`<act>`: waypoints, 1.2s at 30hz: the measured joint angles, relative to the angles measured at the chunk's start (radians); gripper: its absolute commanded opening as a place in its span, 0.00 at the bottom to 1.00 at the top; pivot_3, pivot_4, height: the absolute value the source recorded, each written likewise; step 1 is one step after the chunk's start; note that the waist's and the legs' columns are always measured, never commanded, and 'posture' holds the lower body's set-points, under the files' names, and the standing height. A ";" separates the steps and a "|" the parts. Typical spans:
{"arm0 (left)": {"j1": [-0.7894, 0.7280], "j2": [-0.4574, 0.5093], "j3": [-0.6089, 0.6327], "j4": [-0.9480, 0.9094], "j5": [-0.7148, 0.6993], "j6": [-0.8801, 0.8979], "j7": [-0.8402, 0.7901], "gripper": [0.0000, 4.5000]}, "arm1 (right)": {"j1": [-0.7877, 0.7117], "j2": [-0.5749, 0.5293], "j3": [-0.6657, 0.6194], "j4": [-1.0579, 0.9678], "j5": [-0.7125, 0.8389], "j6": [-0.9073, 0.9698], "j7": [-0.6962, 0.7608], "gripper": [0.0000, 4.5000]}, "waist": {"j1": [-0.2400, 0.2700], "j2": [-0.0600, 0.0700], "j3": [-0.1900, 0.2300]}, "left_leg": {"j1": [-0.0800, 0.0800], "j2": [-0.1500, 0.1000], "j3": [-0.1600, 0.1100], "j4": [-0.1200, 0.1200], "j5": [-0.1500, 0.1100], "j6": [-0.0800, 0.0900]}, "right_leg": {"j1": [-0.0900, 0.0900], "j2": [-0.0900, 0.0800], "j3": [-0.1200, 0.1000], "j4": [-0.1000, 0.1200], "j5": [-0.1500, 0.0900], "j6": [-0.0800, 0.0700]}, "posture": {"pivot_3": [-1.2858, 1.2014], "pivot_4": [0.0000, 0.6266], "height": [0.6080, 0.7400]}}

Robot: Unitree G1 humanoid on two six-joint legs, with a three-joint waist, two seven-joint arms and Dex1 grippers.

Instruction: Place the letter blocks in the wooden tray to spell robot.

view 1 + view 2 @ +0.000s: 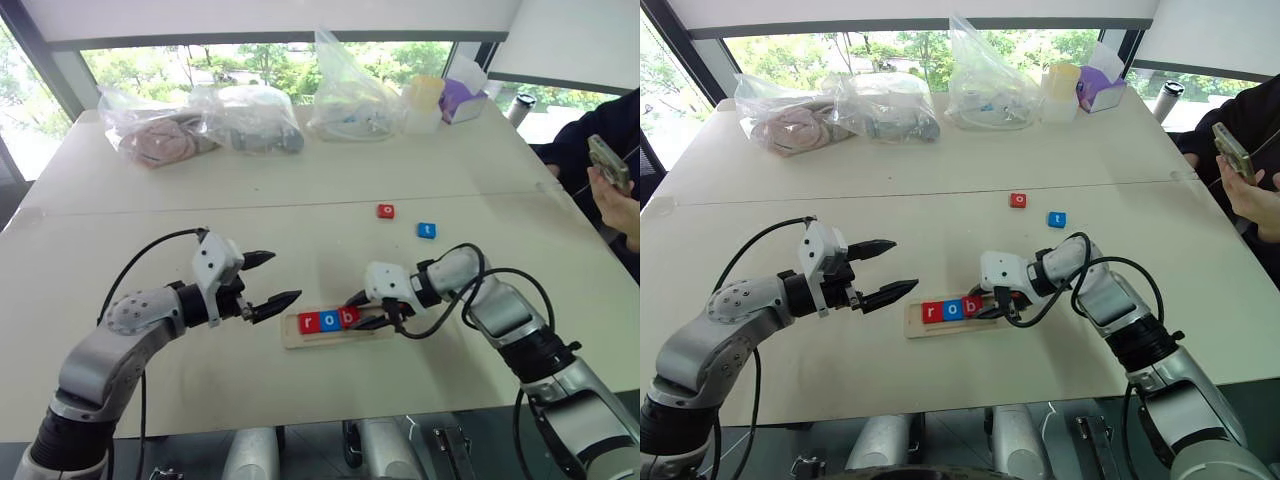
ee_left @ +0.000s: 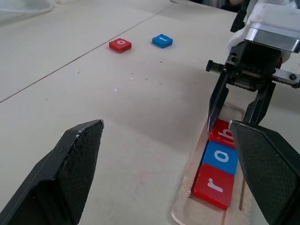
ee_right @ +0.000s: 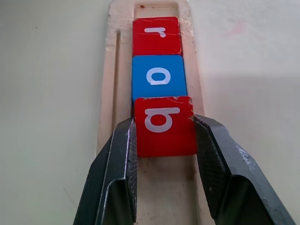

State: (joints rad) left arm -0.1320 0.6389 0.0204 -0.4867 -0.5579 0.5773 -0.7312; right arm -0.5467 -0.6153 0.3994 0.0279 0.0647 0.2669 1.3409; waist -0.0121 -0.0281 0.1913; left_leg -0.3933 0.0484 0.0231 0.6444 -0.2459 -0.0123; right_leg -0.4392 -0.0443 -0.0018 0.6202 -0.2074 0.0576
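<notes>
The wooden tray (image 1: 335,339) lies on the table in front of me, between my two grippers. In it, from its left end, are a red r block (image 1: 309,322), a blue o block (image 1: 330,320) and a red b block (image 3: 164,125). My right gripper (image 1: 362,310) reaches in from the tray's right end, shut on the b block, which butts against the blue o. My left gripper (image 1: 286,276) hovers open just left of the tray, holding nothing. Farther back on the right, a red o block (image 1: 386,210) and a blue t block (image 1: 427,230) lie loose on the table.
Clear plastic bags (image 1: 250,118) with items, a cup (image 1: 424,100) and a tissue box (image 1: 462,98) line the far edge of the table. A person (image 1: 610,180) holding a phone sits at the right side. A seam (image 1: 150,210) crosses the tabletop.
</notes>
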 measured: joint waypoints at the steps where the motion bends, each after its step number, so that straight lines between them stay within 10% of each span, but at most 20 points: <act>1: 0.000 -0.003 0.000 0.000 0.000 0.000 0.002 1.00 | 0.000 0.002 0.004 -0.005 0.000 0.004 0.001 0.25 | 0.000 0.000 0.000 | 0.000 0.000 0.000 0.000 0.000 0.000 | 0.000 0.000 0.000 0.000 0.000 0.000 | 0.52 0.24 1.00; 36: -0.019 -0.019 -0.009 0.005 0.005 -0.001 0.006 1.00 | -0.006 0.005 0.018 -0.084 0.002 0.095 -0.025 0.25 | 0.000 0.000 0.000 | 0.000 0.000 0.000 0.001 0.000 0.000 | 0.000 0.000 0.000 0.000 0.000 -0.001 | 0.52 0.24 1.00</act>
State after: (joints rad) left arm -0.1506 0.6195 0.0117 -0.4819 -0.5532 0.5761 -0.7253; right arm -0.5527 -0.6099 0.4175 -0.0557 0.0669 0.3621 1.3157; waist -0.0119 -0.0281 0.1913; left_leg -0.3934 0.0484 0.0231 0.6451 -0.2459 -0.0124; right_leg -0.4392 -0.0444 -0.0017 0.6206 -0.2070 0.0570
